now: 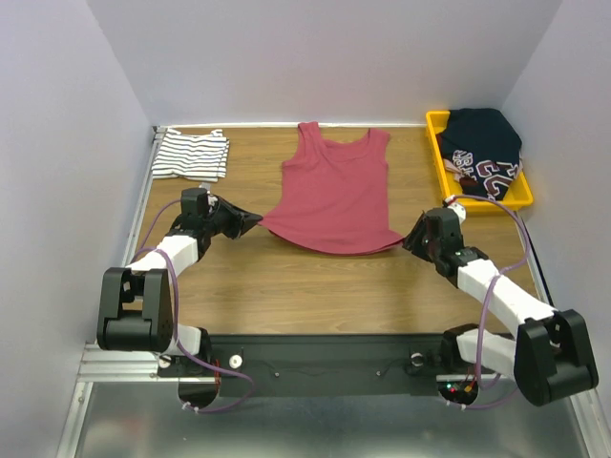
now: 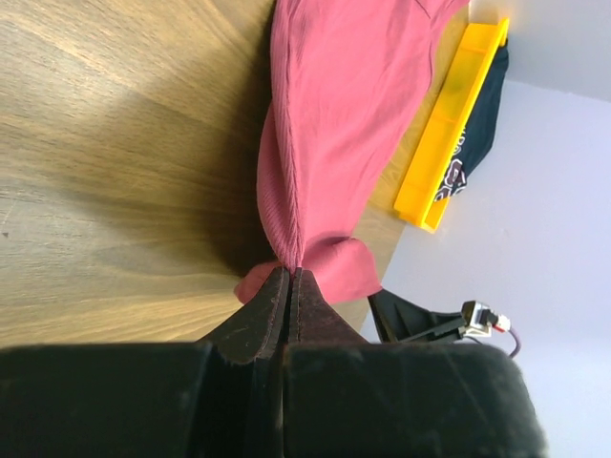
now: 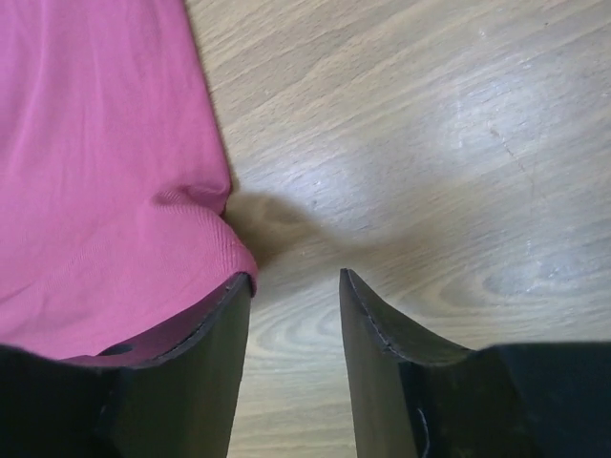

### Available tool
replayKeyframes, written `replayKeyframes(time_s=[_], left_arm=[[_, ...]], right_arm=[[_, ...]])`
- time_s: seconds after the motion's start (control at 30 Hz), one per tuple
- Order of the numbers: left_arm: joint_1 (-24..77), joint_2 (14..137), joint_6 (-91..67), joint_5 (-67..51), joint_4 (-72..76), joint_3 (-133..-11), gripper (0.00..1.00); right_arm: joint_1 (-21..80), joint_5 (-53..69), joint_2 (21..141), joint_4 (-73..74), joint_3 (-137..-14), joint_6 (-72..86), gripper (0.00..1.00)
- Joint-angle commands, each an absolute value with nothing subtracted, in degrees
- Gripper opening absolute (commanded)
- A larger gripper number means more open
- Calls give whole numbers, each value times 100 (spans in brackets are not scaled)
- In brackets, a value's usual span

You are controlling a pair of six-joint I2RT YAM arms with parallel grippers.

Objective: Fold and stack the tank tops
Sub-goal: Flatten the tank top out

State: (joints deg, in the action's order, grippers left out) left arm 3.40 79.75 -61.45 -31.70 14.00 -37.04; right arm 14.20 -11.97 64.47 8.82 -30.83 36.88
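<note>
Hem of maroon top [image 1: 334, 186] pinched in left claw [image 2: 289, 277]; wrist view shows right claw [image 3: 294, 277] parted, empty.

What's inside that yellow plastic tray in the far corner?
The yellow plastic tray holds a bunched dark navy cloth garment with red-and-white lettering. It covers the tray's floor, so anything beneath is hidden.

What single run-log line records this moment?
left gripper: shut on maroon cloth tank top hem corner | right gripper: open beside other corner, gripping nothing | white striped cloth tank top: folded, far left
</note>
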Motion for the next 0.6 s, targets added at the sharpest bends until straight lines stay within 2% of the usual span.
replayKeyframes(time_s=[0.0, 0.1, 0.3, 0.4, 0.43, 0.57], left_arm=[[343, 7849, -5959, -3270, 1433, -3753, 0], [343, 7796, -5941, -3278, 1433, -3727, 0], [343, 7734, -5897, -3252, 1353, -3735, 0], [343, 7752, -5889, -3261, 1345, -3727, 0], [343, 7752, -5889, -3261, 1353, -3718, 0], [343, 7708, -5915, -3261, 1380, -3656, 0]], right_arm=[[1415, -1037, 6310, 914, -3190, 3832, 49], [1415, -871, 6784, 940, -3427, 3989, 50], [1415, -721, 6495, 905, -3287, 4070, 49], [1415, -458, 6731, 870, -3164, 4166, 45], [1415, -309, 6811, 766, -3112, 4166, 40], [1415, -246, 7119, 440, -2857, 4175, 38]])
